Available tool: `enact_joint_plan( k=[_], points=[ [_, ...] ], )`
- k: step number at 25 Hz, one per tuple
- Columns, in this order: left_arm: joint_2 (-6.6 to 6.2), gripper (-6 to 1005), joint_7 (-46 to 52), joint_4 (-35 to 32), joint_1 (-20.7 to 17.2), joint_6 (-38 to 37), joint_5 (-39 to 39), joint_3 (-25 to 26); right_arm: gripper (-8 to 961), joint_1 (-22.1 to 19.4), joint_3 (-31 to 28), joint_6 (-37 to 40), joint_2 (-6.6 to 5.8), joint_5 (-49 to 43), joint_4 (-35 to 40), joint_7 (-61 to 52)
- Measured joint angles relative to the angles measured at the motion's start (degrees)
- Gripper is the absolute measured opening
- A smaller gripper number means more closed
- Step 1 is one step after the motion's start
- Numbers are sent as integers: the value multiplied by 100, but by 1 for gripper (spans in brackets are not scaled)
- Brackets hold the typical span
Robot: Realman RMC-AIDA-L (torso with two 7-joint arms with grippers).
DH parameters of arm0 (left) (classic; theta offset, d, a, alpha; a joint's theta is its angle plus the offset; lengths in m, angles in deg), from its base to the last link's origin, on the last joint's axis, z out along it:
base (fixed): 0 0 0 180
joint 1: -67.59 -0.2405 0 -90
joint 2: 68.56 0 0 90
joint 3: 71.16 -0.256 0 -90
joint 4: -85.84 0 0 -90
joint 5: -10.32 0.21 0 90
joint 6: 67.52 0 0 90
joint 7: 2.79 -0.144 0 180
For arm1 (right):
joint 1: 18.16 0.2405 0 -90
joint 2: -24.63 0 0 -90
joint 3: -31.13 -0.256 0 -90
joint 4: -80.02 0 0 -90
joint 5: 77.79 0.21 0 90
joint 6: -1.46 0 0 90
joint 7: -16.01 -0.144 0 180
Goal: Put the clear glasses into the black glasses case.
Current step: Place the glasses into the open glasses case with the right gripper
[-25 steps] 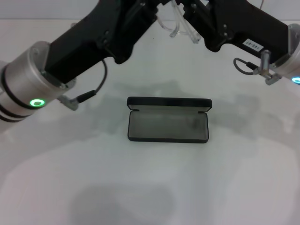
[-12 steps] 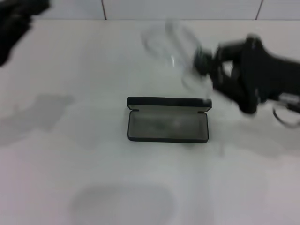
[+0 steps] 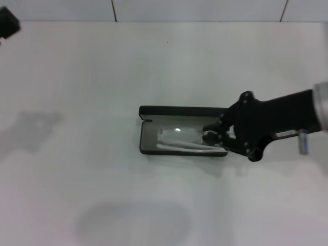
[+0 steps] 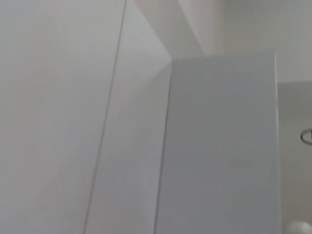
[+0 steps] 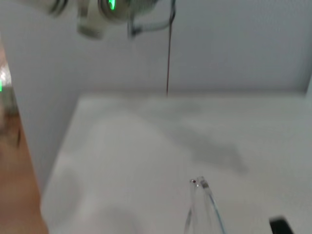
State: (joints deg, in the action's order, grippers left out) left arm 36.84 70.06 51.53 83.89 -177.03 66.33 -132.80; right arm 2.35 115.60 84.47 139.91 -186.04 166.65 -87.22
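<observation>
The black glasses case lies open at the middle of the white table, its lid standing along the far side. The clear glasses are held above its grey-lined tray. My right gripper comes in from the right, well above the tray's right end and is shut on the glasses there. In the right wrist view a clear temple arm sticks out over the table, with a corner of the case beside it. Only a black tip of my left gripper shows at the far left edge of the table.
White tabletop all around the case, with a tiled wall along the back. The left wrist view shows only wall panels. My left arm's green-lit wrist shows far off in the right wrist view.
My right gripper came down from the back of the table and brought the glasses over the case. The left arm let go and drew away to the far left.
</observation>
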Motion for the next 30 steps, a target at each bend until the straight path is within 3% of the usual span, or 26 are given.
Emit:
enact_joint_plan(
  k=[5,11,19,30],
  points=[
    [44,62,11,5,39,0,225,13,147,658,748,-121,46,-1582,431,-1129],
    [94,63,35,10,50,-12,496,1,150,1035,1473,-499,69,-2333,479,-1513],
    [201,63,29,-18,200,-368,1367,-15,155,1022,2246,-1269,90,-2986,422,-1779],
    [217,130,214,13,229,-618,1504,-15,160,827,2795,-2221,89,-3189,150,-1809]
  ],
)
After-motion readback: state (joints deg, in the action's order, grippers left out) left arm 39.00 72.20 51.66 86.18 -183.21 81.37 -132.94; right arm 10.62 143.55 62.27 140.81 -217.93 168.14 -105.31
